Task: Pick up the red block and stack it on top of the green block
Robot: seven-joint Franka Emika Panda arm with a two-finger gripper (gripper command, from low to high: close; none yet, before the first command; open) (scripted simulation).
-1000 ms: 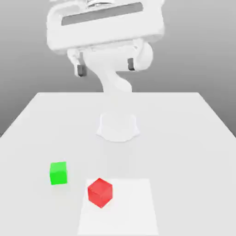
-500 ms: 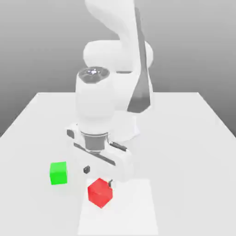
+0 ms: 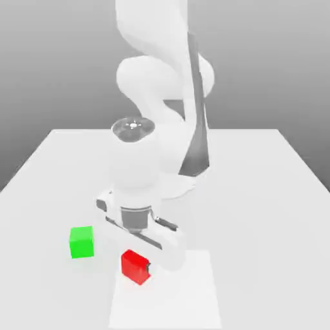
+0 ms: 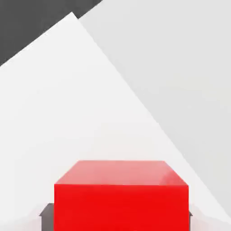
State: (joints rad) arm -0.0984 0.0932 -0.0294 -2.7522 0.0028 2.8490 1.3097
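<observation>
Down and in, the hand has come further since the earlier exterior frame, and its fingers, spread then, are now closed on the red block [image 3: 135, 267]. In the exterior view I see the gripper [image 3: 149, 266] low over the white patch [image 3: 184, 293], the block between its fingers near that patch's edge on the exterior view's left. The green block [image 3: 82, 242] sits apart, further to the exterior view's left, on the pale table [image 3: 38, 283]. Whether the red block has left the surface I can't tell.

In the hand view the red block lies square between the two dark fingertips, one at either side, so I judge the grip well centred. If they pinch too lightly, it could slip or tilt as I lift. Carried across too low, it could knock the green block away; released off-centre or too high, it could topple from the stack.
</observation>
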